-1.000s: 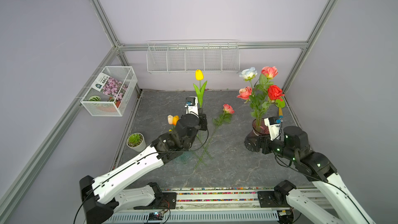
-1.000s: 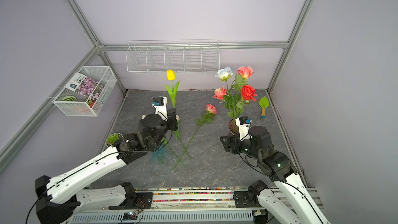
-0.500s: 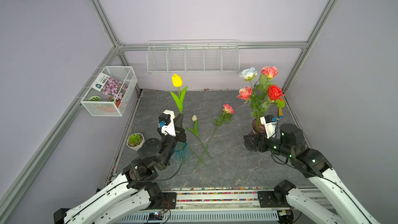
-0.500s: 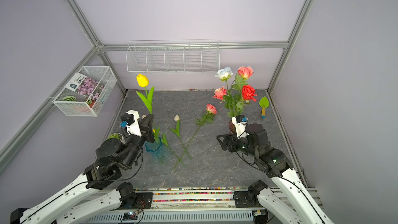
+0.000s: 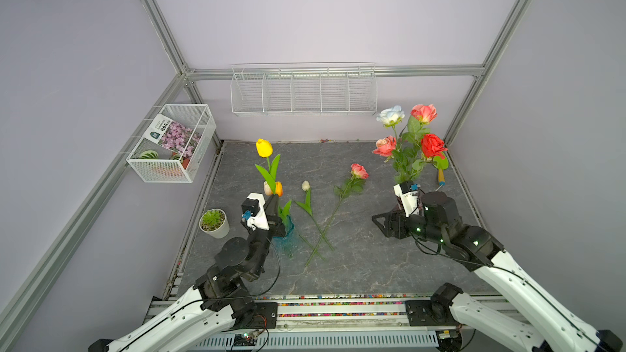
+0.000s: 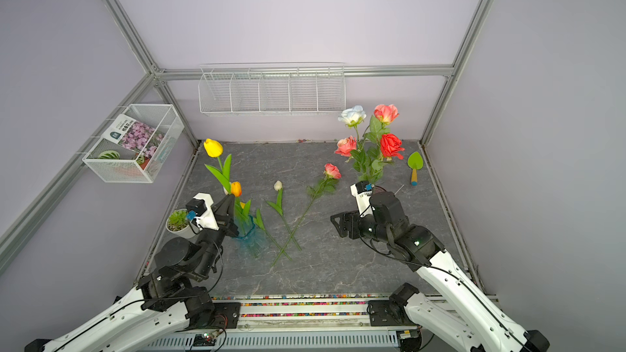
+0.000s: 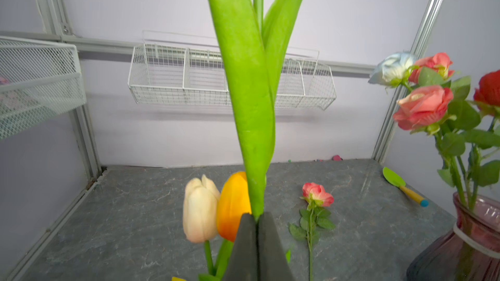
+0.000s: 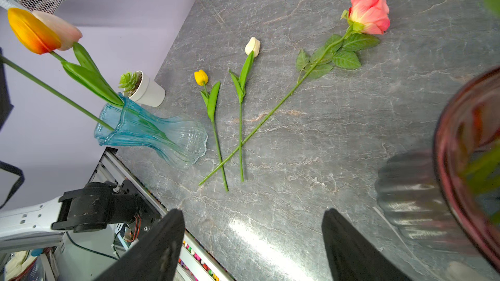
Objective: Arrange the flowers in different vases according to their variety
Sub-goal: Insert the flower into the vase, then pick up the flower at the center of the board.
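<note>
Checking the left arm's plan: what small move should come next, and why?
Probably lower the stem deeper, then let go: the left hand is shut on the tall yellow tulip, whose stem slants into the teal vase mouth.

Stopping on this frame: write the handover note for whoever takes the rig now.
Left gripper: shut on the tall yellow tulip, its stem reaching into the teal vase.
Right gripper: open, empty, beside the maroon vase.
Done: four roses in the maroon vase; orange tulip and cream tulip in the teal.
To do: seat this tulip; small yellow tulip, white tulip, pink rose lie on the table.
</note>
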`<state>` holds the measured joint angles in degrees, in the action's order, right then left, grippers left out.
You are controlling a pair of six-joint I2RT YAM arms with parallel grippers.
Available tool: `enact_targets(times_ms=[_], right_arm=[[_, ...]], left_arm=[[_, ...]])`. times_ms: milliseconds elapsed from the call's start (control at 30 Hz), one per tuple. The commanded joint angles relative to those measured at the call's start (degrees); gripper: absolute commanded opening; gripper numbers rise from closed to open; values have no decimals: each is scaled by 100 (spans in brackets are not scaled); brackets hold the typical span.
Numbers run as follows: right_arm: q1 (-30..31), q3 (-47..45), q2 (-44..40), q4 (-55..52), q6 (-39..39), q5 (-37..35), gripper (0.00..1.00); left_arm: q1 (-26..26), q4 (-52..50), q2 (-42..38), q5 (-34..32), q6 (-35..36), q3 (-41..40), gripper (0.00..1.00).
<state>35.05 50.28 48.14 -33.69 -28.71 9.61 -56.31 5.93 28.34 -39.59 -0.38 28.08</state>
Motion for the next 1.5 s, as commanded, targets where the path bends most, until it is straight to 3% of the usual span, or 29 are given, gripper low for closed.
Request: enact_targets(times_ms=[0,133,333,467,633,800,967,1033,1200,1467], right_arm=[[117,58,98,143,-48,-191,84],[271,106,186,113,-47,-314,85],[412,104,395,238,-56,-363,85],[535,147,627,358,-107,-450,84],[894,273,1107,516,-387,-1013,83],[1255,631,2078,579,-908,-1628,79],[1484,1195,3219,675,-1312,-1884,77],[1556,1457,3685,760,-1228,-1788,75],[1614,2336,4901,786,-605,-971,64],[1785,3699,6481,102,302,-884,52]], left_arm=[[6,353,153,24,-313,-241,0],[6,-137,19,93,-882,-262,0],[8,-1028,-5,440,-1467,190,56],[6,-2021,374,641,-1723,977,70],[6,-2471,341,857,-1679,1504,78],[6,-2141,157,1529,-1427,1503,84],[6,-2171,77,1530,-1370,1499,93],[6,-2170,-5,1481,-1385,1466,100],[11,-2119,-171,1351,-1363,1349,100],[9,-2120,-249,1224,-1336,1306,100]])
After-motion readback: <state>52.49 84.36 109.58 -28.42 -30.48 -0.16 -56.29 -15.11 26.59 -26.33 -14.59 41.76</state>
